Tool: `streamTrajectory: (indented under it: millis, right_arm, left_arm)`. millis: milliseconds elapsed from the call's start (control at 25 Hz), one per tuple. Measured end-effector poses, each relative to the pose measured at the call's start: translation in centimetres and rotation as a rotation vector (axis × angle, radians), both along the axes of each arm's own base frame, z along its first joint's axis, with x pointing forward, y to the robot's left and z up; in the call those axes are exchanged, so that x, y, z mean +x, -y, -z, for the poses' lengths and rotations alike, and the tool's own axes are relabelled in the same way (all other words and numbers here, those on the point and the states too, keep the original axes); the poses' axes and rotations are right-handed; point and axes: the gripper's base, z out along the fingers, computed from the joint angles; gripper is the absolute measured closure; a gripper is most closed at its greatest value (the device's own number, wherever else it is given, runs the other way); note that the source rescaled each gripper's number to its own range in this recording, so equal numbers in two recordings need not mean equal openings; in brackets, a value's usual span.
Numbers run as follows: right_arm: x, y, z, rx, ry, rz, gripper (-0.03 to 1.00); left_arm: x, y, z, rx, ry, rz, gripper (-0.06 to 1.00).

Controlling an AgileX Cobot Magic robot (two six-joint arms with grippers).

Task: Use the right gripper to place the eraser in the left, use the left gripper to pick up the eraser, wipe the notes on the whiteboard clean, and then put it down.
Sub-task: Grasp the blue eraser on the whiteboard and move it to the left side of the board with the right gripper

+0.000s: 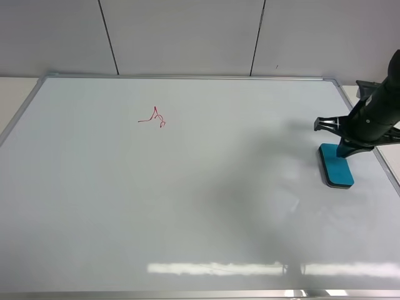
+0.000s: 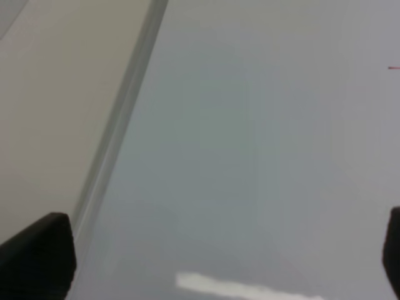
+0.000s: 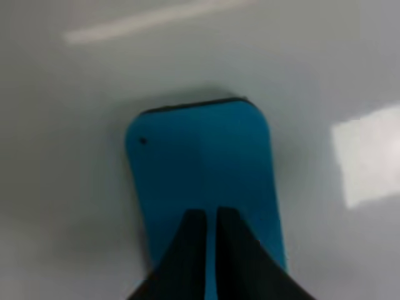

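a large whiteboard (image 1: 187, 206) lies flat. the teal eraser (image 1: 336, 167) sits on it by the right edge, not yet moved to the left side. the right gripper (image 3: 206, 215) hangs over the eraser, fingers pressed together and not clamping it. the left gripper (image 2: 215, 250) is spread wide and empty. the red notes (image 1: 153, 119), well apart at upper left, are unwiped. nearly every step seems left to do.

Eraser (image 1: 337, 170) on whiteboard (image 1: 187, 206), rt of notes (image 1: 154, 117)
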Motion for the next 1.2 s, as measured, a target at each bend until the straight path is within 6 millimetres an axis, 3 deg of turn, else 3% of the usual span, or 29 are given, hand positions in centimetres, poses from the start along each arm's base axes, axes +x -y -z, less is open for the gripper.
streamTrajectory:
  millis: [240,720,840,1200]
  right_arm:
    - [0.3,-0.6,1.7,0.011,-0.05,-0.003,0.97]
    - [0.5,-1.7,2.4,-0.015,-0.084,-0.065,0.97]
    - [0.5,-3.6,2.4,-0.011,-0.062,-0.121,0.97]
    - [-1.1,-12.1,2.5,0.036,0.005,-0.345,0.97]
  left_arm:
    - [0.0,0.0,0.0,0.0,0.0,0.0,-0.06]
    - [0.0,0.0,0.0,0.0,0.0,0.0,-0.06]
    - [0.0,0.0,0.0,0.0,0.0,0.0,-0.06]
    - [0.0,0.0,0.0,0.0,0.0,0.0,-0.06]
